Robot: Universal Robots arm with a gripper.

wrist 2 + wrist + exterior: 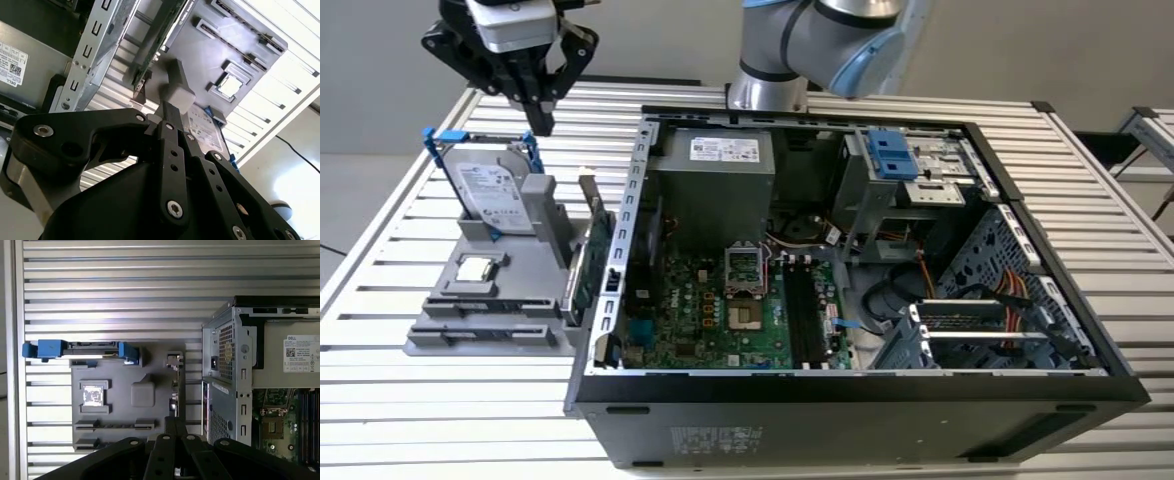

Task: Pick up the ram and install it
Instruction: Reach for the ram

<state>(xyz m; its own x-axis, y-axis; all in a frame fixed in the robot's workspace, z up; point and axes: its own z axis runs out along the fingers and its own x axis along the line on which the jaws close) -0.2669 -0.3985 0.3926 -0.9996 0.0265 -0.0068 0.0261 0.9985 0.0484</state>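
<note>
**Gripper poised over the parts holder.** Above the slatted metal table [400, 420], I have the arm's gripper [540, 122] hanging over the far end of the grey holder [480, 342]. Its black fingers are pressed together with nothing between them.

What I take for the ram [574, 285] is one of the two thin dark strips standing on edge across the holder's near end. It is apart from the taller green card [599, 250] with a metal bracket.

As I judge it, the main risk is crowding between the strips. The two stand near enough to each other that a finger could slide down the wrong side or knock the other strip. Fingers brought down while pressed together would strike the strip's top edge rather than straddle it. The case's sheet-metal wall also stands close by, leaving little room to swing. A board this thin could tilt in a pinch and meet its slot on the green motherboard [707, 310] crookedly.

The holder looks like matte moulded plastic, stepped and pocketed. It carries an upright silvery hard drive [494, 195] in a blue-handled frame and a small square shiny chip [478, 268]. The table is ribbed bare metal, and the case is perforated steel inside with black panels outside.
</note>
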